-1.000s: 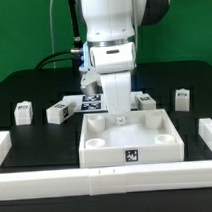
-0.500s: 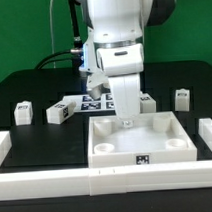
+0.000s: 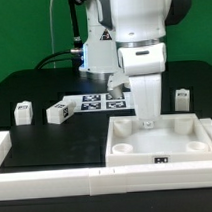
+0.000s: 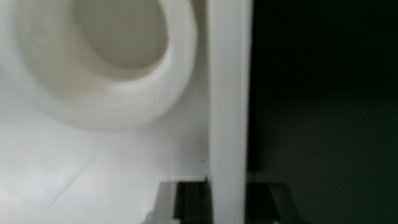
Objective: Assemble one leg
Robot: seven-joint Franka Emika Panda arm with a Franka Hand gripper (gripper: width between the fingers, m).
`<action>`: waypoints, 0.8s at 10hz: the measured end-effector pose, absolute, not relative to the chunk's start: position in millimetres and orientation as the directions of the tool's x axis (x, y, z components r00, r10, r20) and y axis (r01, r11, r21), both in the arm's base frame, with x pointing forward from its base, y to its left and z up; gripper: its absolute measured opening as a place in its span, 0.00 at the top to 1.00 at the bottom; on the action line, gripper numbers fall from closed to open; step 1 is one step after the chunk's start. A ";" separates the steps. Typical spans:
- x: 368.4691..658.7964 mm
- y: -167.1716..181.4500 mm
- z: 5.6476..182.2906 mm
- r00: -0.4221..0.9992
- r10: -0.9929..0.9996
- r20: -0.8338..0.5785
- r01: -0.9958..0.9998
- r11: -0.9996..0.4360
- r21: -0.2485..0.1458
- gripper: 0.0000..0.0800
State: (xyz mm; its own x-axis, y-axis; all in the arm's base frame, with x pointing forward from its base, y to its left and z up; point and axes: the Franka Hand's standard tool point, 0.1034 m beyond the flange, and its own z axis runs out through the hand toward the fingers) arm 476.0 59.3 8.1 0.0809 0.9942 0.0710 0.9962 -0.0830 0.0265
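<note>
The large white square panel [image 3: 160,139] with round corner sockets lies against the front rail, toward the exterior view's right. My gripper [image 3: 148,120] reaches down and is shut on the panel's far wall. In the wrist view the gripper [image 4: 228,205] has a dark finger on each side of that thin white wall [image 4: 228,100], with a round socket [image 4: 121,40] beside it. Three legs lie on the black table: one [image 3: 24,113] and another [image 3: 59,113] at the exterior view's left, one [image 3: 182,98] at the right. A fourth leg is hidden.
The marker board [image 3: 92,101] lies at the back behind my arm. A white rail [image 3: 57,179] runs along the table's front, with short white walls at the left [image 3: 3,147] and right [image 3: 211,129].
My gripper has moved toward the exterior view's right, and the panel has slid right along the front rail with it. The legs have not moved.
</note>
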 end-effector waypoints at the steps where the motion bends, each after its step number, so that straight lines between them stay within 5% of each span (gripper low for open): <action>1: 476.2 56.8 8.1 0.086 0.994 0.071 0.996 -0.088 0.027 0.93; 3: 476.2 56.3 8.0 0.089 0.994 0.071 0.996 -0.091 0.026 0.85; 5: 476.2 56.0 7.9 0.090 0.993 0.071 0.995 -0.092 0.026 0.43; 6: 476.2 55.9 7.9 0.090 0.993 0.071 0.995 -0.092 0.026 0.43; 7: 476.2 55.9 7.9 0.090 0.993 0.071 0.995 -0.092 0.026 0.24; 8: 476.2 55.8 7.9 0.090 0.993 0.071 0.995 -0.092 0.026 0.24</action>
State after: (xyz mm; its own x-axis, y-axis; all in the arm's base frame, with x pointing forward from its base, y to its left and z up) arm 476.2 55.8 7.9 0.0900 0.9934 0.0705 0.9954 -0.0920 0.0261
